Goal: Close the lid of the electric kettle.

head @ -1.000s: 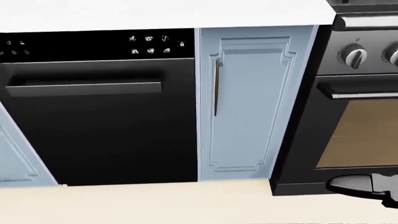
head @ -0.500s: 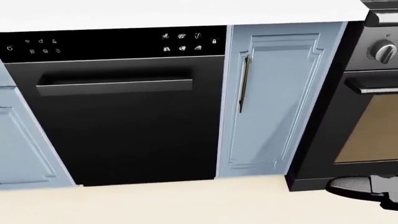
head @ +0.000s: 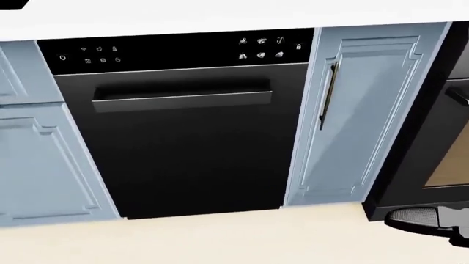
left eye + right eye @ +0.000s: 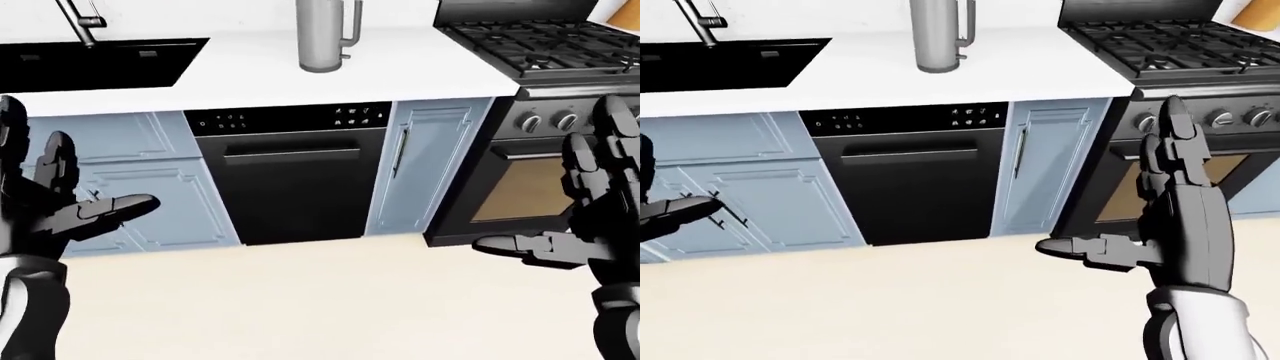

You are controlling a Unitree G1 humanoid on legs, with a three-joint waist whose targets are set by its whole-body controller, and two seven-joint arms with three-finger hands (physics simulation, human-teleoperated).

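Observation:
The grey metal electric kettle point(image 4: 326, 34) stands on the white counter point(image 4: 260, 71) at the top middle of the left-eye view, above the dishwasher; its top is cut off by the frame, so the lid does not show. It also shows in the right-eye view point(image 4: 939, 34). My left hand point(image 4: 75, 199) is open and empty at the lower left, far below the counter. My right hand point(image 4: 1140, 202) is open and empty at the lower right, in front of the oven. Neither hand is near the kettle.
A black dishwasher point(image 3: 183, 132) fills the head view, with light blue cabinet doors point(image 3: 359, 115) beside it. A black sink point(image 4: 95, 64) with a tap is at the upper left, a gas stove point(image 4: 540, 45) and oven point(image 4: 510, 187) at the right. Beige floor point(image 4: 300, 300) lies below.
The whole head view has shifted: the dishwasher and cabinet door slide to the right in the picture, and the oven leaves at the right edge. The camera has moved left.

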